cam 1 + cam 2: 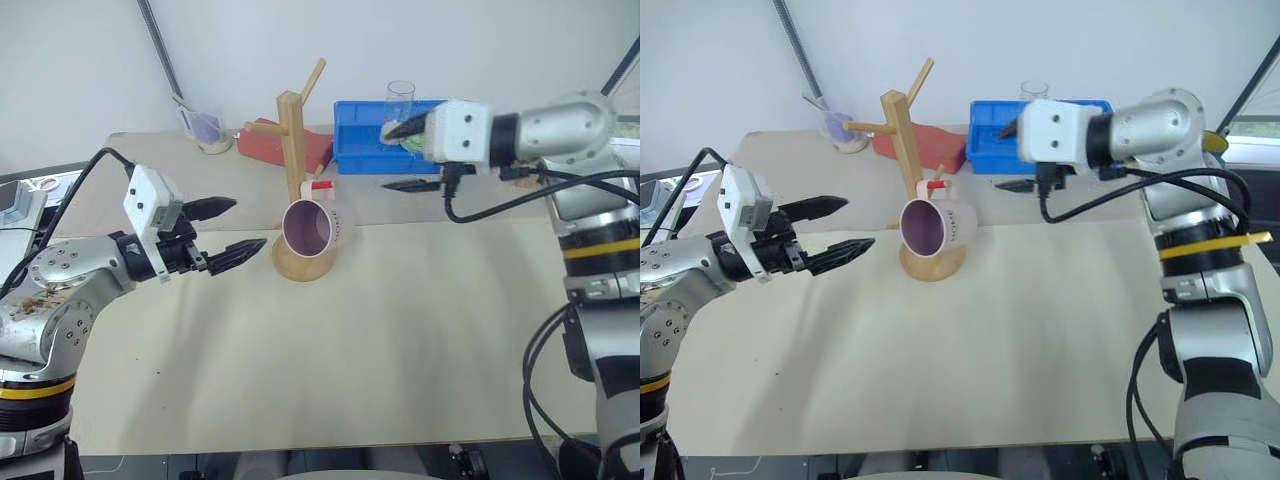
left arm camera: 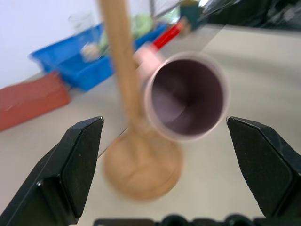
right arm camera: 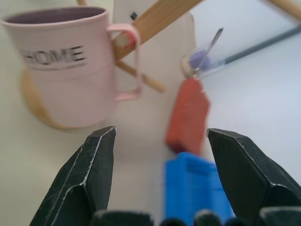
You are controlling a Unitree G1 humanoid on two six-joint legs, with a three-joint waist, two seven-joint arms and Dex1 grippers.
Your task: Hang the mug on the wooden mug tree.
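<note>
The pale pink mug (image 1: 312, 226) with a purple inside hangs by its loop handle on the red-tipped peg (image 1: 322, 185) of the wooden mug tree (image 1: 291, 140). It is tilted, with its mouth towards me, just above the round base (image 1: 300, 265). "HOME" lettering shows on the mug (image 3: 66, 80) in the right wrist view. My left gripper (image 1: 250, 222) is open, just left of the mug and apart from it. Off to the mug's right, my raised right gripper (image 1: 1005, 156) is also open and holds nothing.
A blue bin (image 1: 365, 140) with a clear glass (image 1: 400, 95) in it stands at the back right, close under my right gripper. A red block (image 1: 270, 145) and a small clear cup with a spoon (image 1: 205, 130) sit behind the tree. The table's front half is bare.
</note>
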